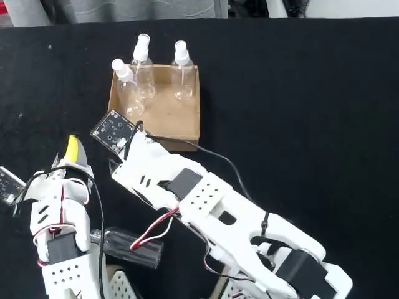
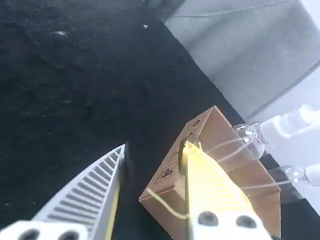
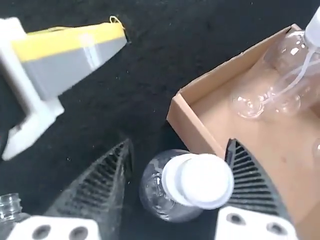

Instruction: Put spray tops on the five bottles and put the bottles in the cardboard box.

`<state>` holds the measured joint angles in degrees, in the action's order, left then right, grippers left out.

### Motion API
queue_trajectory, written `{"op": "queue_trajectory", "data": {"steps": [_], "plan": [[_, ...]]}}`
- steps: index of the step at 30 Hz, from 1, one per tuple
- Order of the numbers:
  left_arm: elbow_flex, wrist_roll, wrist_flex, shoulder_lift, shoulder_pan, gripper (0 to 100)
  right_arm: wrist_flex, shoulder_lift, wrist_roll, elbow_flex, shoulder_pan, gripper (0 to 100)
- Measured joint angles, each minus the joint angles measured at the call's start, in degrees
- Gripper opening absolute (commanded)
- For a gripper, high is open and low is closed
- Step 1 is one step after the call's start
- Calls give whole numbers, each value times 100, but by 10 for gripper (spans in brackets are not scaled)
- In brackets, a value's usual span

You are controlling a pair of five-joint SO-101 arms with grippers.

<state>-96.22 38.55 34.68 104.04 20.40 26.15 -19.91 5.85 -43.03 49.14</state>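
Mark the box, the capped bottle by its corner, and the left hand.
box (image 1: 165, 118), high view, on its bare floor.
bottle (image 3: 197, 181), right wrist view, on its white top.
left hand (image 2: 153, 147), left wrist view, midway between its fingertips.

A black cloth covers the whole table, dotted with a few pale specks, and beyond its far edge hangs a grey fabric in soft folds, with a white surface beside it.
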Motion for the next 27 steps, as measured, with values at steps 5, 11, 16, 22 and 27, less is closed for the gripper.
{"op": "queue_trajectory", "data": {"steps": [5, 11, 16, 22, 27], "plan": [[0, 53, -18, 0, 35, 162, 105, 0, 0, 0, 0, 258], [0, 53, -18, 0, 35, 162, 457, 0, 0, -9, 0, 258], [0, 53, -18, 0, 35, 162, 527, 0, 0, -123, 0, 258], [0, 53, -18, 0, 35, 162, 527, 0, 0, -202, 0, 258], [0, 53, -18, 0, 35, 162, 527, 0, 0, -202, 0, 240]]}}
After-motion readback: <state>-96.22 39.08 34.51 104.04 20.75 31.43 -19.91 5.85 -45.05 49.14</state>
